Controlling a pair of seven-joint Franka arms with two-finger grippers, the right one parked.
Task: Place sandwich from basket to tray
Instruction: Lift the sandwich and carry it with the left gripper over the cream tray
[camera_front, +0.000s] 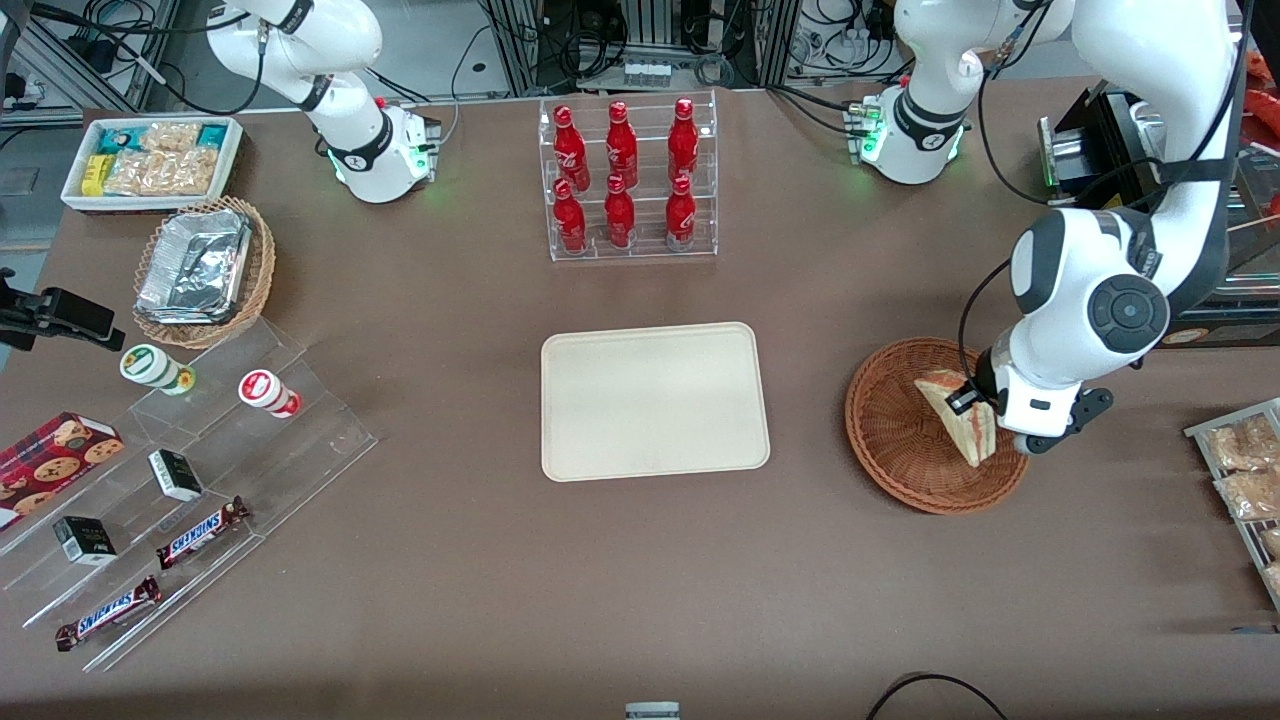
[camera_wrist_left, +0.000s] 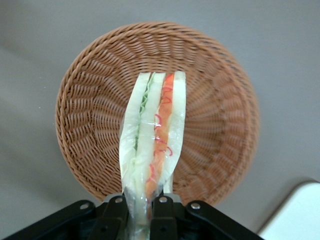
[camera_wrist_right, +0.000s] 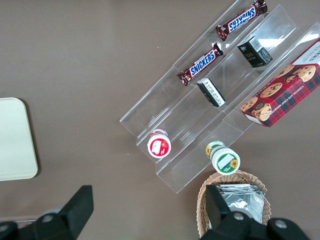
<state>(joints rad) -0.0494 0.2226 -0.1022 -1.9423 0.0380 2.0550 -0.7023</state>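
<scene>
here the claw (camera_wrist_left: 142, 212) pinches the clear-wrapped triangular sandwich (camera_wrist_left: 152, 145) above the round woven wicker basket (camera_wrist_left: 95, 85).

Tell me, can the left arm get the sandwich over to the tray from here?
Probably yes. The gripper is shut on the sandwich, held above the basket. The tray lies bare, with only open table between.
</scene>
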